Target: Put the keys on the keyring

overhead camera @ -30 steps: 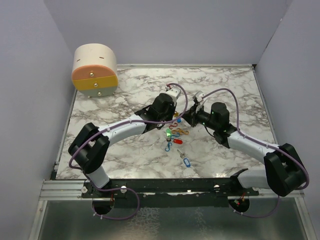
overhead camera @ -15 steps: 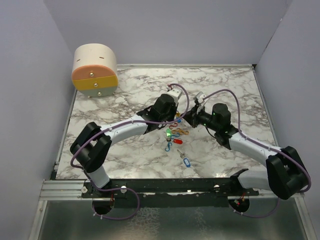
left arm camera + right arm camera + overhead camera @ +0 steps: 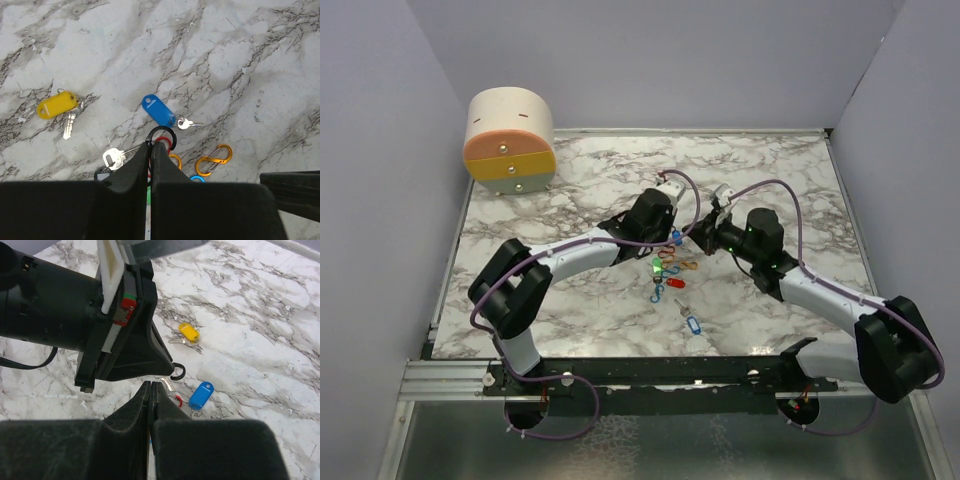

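Observation:
My left gripper (image 3: pixel 151 144) is shut on a thin black keyring loop (image 3: pixel 161 134), whose open curved end sticks out past the fingertips just above the marble. In the right wrist view the same keyring (image 3: pixel 177 372) hangs from the left gripper's tip. My right gripper (image 3: pixel 150 384) is shut just above it, a small gap away, and I see nothing in its jaws. Keys lie on the table: a yellow-tagged key (image 3: pixel 56 106), a blue-tagged key (image 3: pixel 158 111) and a plain silver key (image 3: pixel 114 157). From above, both grippers meet near the table's middle (image 3: pixel 682 240).
A red loop (image 3: pixel 167 141), an orange S-clip (image 3: pixel 214 160) and other coloured clips lie under the left gripper. Green (image 3: pixel 657 267), red (image 3: pixel 675 284) and blue (image 3: pixel 693 325) tags lie nearer the front. A round cream and orange drawer box (image 3: pixel 510 140) stands at the back left.
Both arms have shifted slightly and the two gripper tips have stayed about as far apart. Both grippers stay shut. The keys on the table have not moved.

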Robot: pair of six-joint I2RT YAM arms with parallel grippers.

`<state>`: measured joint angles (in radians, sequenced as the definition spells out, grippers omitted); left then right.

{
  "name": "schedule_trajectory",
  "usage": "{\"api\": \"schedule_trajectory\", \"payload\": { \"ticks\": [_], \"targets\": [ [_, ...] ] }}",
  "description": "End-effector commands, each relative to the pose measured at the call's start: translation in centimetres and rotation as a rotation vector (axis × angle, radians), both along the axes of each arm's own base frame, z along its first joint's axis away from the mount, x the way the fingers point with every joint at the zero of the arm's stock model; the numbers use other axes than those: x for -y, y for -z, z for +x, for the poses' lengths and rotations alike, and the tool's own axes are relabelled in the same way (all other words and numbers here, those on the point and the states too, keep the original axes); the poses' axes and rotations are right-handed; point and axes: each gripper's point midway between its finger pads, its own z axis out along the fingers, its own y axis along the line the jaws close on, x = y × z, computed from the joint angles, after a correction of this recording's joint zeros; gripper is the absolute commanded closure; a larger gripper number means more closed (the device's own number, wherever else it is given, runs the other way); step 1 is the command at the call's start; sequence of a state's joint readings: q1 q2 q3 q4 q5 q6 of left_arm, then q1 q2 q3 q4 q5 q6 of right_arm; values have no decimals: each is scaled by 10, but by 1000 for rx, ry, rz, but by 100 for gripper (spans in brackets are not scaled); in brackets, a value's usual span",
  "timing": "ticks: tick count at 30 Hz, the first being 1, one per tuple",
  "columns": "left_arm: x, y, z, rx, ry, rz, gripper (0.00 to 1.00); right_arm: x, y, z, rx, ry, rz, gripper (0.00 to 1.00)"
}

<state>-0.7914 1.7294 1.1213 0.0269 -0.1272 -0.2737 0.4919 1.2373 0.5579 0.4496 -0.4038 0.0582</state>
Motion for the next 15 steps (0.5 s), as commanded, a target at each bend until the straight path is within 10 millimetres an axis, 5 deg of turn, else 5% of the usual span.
{"api": "schedule_trajectory", "payload": {
  "ticks": [1, 5, 11, 15],
  "targets": [
    [1, -31, -1, 56, 15, -49, 100, -3, -3, 6, 7, 15, 11, 99],
    [-8, -35, 2, 70, -30, -37, 100, -4, 3, 11, -25, 27, -1, 99],
    [-35, -31, 11, 88, -156, 33, 100, -4, 28, 28, -137, 93, -41, 78],
    [-47, -26, 15, 83, -195, 47, 100, -3, 54, 45, -259, 175, -79, 76]
  ]
}}
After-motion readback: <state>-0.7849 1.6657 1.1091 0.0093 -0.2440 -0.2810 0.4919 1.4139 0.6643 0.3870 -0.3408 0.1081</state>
